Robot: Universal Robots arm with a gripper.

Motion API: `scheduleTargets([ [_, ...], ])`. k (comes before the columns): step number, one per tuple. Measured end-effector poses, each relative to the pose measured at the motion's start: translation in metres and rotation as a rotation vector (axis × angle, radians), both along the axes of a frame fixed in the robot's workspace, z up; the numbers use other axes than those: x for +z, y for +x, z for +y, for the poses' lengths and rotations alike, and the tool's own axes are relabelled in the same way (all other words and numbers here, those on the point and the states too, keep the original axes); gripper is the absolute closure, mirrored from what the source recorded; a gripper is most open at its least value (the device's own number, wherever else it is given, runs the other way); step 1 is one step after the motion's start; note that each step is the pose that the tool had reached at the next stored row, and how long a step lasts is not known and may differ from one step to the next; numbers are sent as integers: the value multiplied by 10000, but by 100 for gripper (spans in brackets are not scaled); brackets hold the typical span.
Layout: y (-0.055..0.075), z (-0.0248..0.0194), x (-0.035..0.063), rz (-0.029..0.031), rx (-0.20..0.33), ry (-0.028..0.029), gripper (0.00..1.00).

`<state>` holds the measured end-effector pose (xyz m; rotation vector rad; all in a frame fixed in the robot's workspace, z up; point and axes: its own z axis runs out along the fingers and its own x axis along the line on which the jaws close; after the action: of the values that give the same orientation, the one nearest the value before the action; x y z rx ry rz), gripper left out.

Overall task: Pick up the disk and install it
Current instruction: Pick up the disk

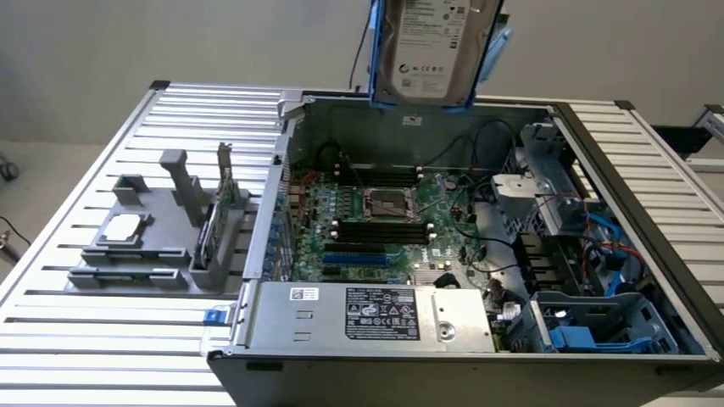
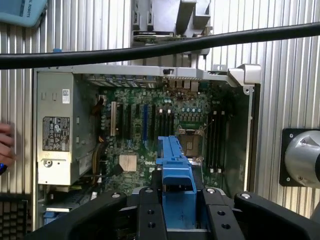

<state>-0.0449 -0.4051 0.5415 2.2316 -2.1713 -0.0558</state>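
A: Where do we see the disk (image 1: 436, 51)?
B: We see it held high above the open computer case (image 1: 616, 178), hanging upright over the case's far wall, white label toward the exterior camera, touching nothing below.
A: And the fingers (image 2: 149, 212)?
B: In the wrist view we see 2 black fingers clenched on the disk's blue carrier (image 2: 175, 167), 1 on each side, with the carrier reaching out between them over the motherboard (image 2: 150, 125).
A: What else do we note inside the case?
B: The grey power supply (image 1: 374, 314) sits along the near wall in the exterior view.
A: And outside it?
B: On the slatted table (image 1: 102, 339), on the exterior view's left, we see a grey holder (image 1: 142, 254) with a processor chip (image 1: 125, 225) lying in it and a green card (image 1: 208, 227) standing on edge. A black cable (image 2: 150, 50) crosses the wrist view, and a person's hand (image 2: 5, 145) is near the power supply.
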Motion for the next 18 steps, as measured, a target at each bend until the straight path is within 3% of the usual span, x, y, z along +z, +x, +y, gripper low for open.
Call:
scheduleTargets([
  [18,571,-423,35,0,0,55,67],
])
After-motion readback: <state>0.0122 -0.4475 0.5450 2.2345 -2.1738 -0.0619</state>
